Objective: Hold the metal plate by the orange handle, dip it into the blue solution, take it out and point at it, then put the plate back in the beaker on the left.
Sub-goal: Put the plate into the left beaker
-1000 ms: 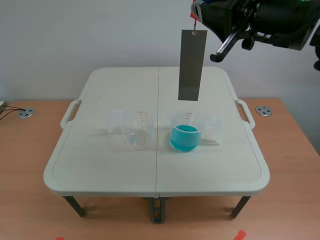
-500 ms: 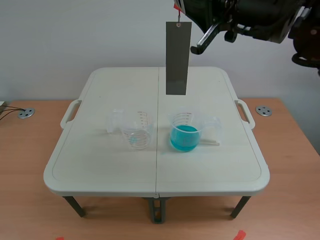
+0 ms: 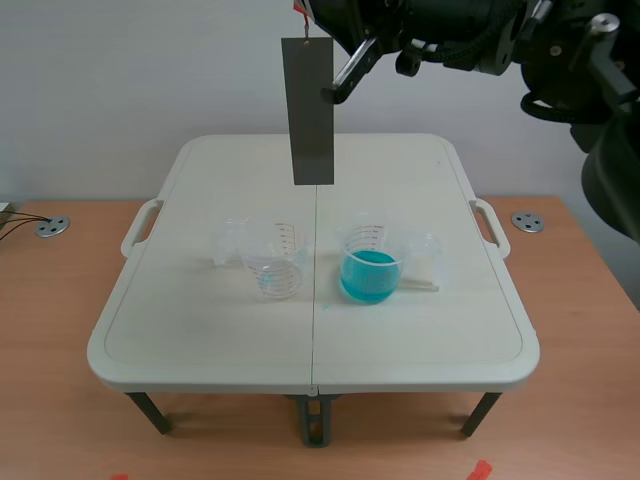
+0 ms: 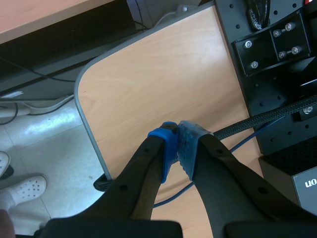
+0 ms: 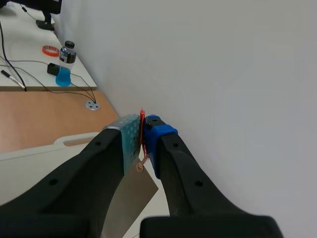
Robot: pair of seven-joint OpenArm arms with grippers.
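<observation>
Right now my right gripper (image 5: 141,133) pinches the orange handle (image 5: 142,121), with the metal plate (image 3: 308,110) hanging high over the table (image 3: 200,330), clear of the blue solution (image 3: 371,276). I judge that lowering it into the left beaker (image 3: 272,264) remains.

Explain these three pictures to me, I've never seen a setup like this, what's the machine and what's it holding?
It is a robot with two black arms. The wide picture looks from between them at a white folding table. On it stand a clear beaker and a beaker of blue solution. The other two pictures come from cameras on the wrists. The right end effector, raised high, pinches a thin orange handle from which a grey metal plate hangs, above the table and clear of both beakers. The left end effector is shut on nothing, over a wooden desk away from the table.
</observation>
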